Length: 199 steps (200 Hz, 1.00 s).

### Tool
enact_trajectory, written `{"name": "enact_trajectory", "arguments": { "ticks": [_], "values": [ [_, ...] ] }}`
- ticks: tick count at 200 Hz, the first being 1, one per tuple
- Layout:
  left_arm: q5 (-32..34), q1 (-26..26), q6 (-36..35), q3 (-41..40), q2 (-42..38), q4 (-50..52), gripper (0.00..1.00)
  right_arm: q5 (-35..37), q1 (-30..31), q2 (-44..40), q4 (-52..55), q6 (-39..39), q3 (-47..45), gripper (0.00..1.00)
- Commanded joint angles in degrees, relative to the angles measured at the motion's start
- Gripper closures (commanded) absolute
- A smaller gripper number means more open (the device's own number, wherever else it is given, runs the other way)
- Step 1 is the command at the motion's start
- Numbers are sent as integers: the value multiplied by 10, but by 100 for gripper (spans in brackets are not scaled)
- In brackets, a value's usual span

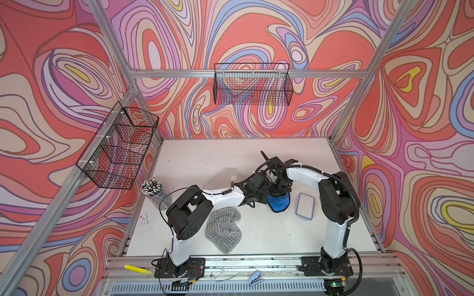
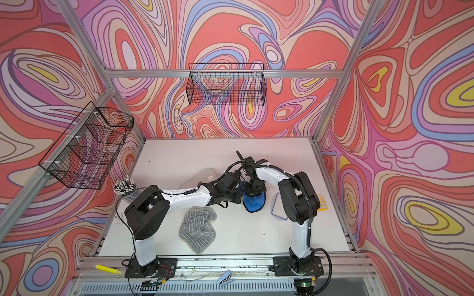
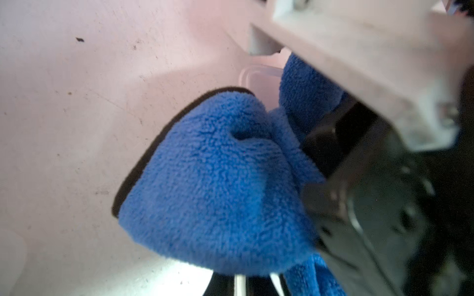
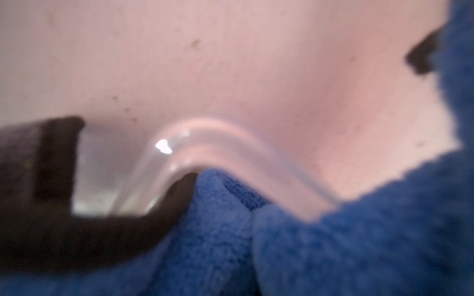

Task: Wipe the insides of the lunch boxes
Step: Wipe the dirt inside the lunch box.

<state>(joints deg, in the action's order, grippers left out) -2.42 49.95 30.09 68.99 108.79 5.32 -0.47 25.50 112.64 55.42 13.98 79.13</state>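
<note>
Closest lies the grey cloth point(image 1: 223, 228), flat on the surface point(image 1: 269, 238). Just past it the two claws meet, nearly touching. The right claw point(image 1: 280, 191) is shut on the blue cloth point(image 1: 279, 203), and most of that cloth hangs down in a big lump. The left claw point(image 1: 265, 196) is shut too. It may be pinching the wall of the small box point(image 4: 205, 138), but I cannot tell for sure. The small box is right under the claws, with its clear rim beside the cloth.

Here is what could go wrong. The lump of cloth may rub the surface or the outside of the box and miss the inside. The cloth could snag on the rim and drag or tip the box, since the box looks light. If nothing holds the box firmly, it could slide off. The claws are so close that they could bump.

Off to the side lies the lid point(image 1: 305, 205), and a wide swing of the right arm could push it. Further back, behind the left arm, sits the big box point(image 1: 220, 178), and that arm could knock it
</note>
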Motion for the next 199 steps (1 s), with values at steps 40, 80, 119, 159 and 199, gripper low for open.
{"name": "enact_trajectory", "arguments": {
  "ticks": [40,80,119,159,199],
  "values": [
    [30,-8,-13,-5,-40,11,100,120,-17,31,43,1,-9,100],
    [14,-8,-3,-4,-34,-1,100,-68,-15,11,-15,3,-80,100],
    [-1,-8,6,-3,-30,-14,100,-191,-14,-2,-60,10,-125,100],
    [-9,-8,7,-4,-30,-19,100,-287,-14,15,-85,7,-128,100],
    [-10,-8,6,-18,-37,-33,100,-315,-14,26,-97,14,-109,100]
  ]
}}
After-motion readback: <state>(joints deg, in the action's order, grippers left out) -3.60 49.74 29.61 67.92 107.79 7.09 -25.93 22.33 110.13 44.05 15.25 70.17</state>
